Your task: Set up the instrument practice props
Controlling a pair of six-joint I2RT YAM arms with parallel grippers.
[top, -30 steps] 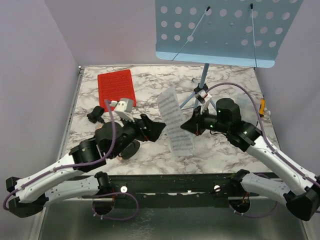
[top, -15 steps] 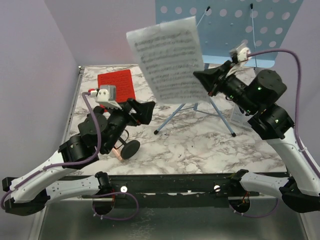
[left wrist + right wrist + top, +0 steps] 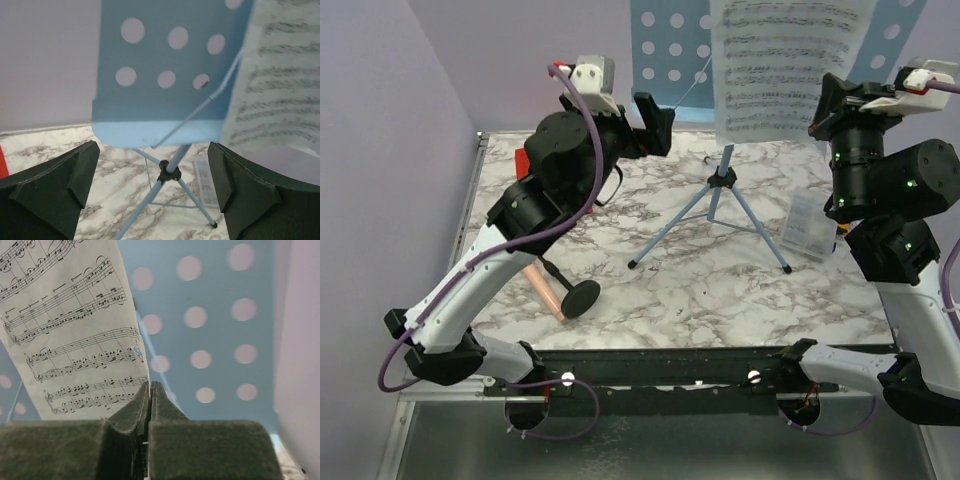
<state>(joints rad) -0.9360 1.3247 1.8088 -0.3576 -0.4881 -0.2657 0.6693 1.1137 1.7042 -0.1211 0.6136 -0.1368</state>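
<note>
My right gripper (image 3: 827, 103) is raised and shut on the lower right edge of the white sheet music (image 3: 775, 65), holding it upright in front of the light blue perforated music stand (image 3: 670, 40). The right wrist view shows the jaws (image 3: 150, 390) pinched on the sheet music (image 3: 70, 325), with the stand (image 3: 215, 315) behind. My left gripper (image 3: 655, 125) is open and empty, raised near the stand's left lower edge. Its view shows the stand (image 3: 165, 75) and tripod hub (image 3: 168, 171). The pinkish microphone (image 3: 545, 290) lies on the table by its black round base (image 3: 580, 298). The red sheet (image 3: 523, 160) is mostly hidden behind my left arm.
A small clear box (image 3: 808, 225) lies on the marble table (image 3: 720, 290) right of the tripod legs (image 3: 665, 235), and also shows in the left wrist view (image 3: 205, 180). Purple walls close in the back and sides.
My right gripper carried the sheet music up and to the right, in front of the stand. My left arm rose further toward the stand's left side, still open.
</note>
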